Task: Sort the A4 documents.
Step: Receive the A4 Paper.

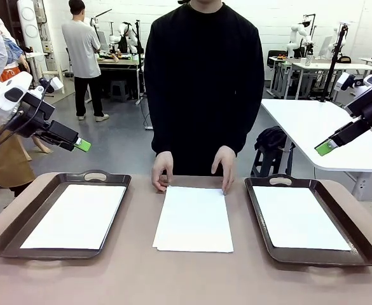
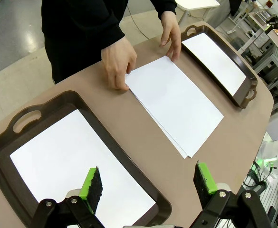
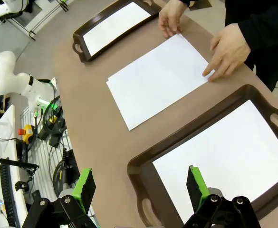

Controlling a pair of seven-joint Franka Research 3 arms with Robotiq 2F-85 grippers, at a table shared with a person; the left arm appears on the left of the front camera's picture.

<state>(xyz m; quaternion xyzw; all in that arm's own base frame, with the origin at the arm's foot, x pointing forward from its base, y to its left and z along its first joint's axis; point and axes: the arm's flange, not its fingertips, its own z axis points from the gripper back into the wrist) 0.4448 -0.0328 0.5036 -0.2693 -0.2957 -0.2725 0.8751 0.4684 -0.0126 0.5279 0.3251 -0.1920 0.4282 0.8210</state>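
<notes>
Front view: blank white documents (image 1: 193, 219) stacked centre, edges fanned; more sheets (image 1: 77, 216) in trays (image 1: 21, 219) at 9 and 3 o'clock; left gripper (image 1: 79, 143), right gripper (image 1: 326, 147) wide open, empty.

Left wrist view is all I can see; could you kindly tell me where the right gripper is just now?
Observer: The right gripper hangs in the air on the right side of the light brown table, higher than the dark brown handled tray there.
Operator: Is it holding anything?
Observer: No; its wrist view shows its green-padded fingers apart, with nothing between them.
Operator: And my own left gripper?
Observer: From the front, the left gripper hovers at the left, higher than the other dark brown tray.
</notes>
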